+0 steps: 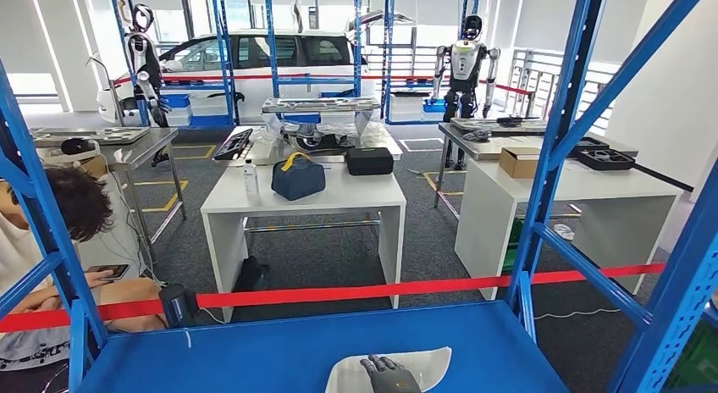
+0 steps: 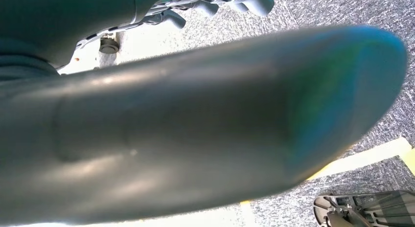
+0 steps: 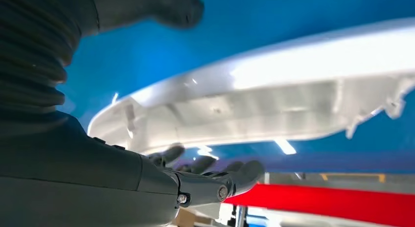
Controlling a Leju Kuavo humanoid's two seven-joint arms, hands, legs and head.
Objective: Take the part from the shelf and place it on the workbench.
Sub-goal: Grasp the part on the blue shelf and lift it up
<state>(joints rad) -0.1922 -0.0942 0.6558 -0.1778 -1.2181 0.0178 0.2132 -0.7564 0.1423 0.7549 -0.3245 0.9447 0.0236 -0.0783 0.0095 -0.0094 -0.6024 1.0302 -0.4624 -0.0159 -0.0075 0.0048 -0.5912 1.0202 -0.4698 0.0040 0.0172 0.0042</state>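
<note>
A: Head view: the right robot hand (image 1: 389,374) rests atop the white part (image 1: 428,365) on the blue shelf (image 1: 254,346), at six o'clock.

B: Fingers spread, nothing gripped; curl under the rim before lifting. The left robot hand's (image 2: 215,2) state is unclear.

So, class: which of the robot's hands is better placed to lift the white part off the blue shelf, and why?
The right hand. It is already at the white part on the blue shelf, its fingers reaching along the edge. The left hand is over grey carpet, away from the part.
</note>
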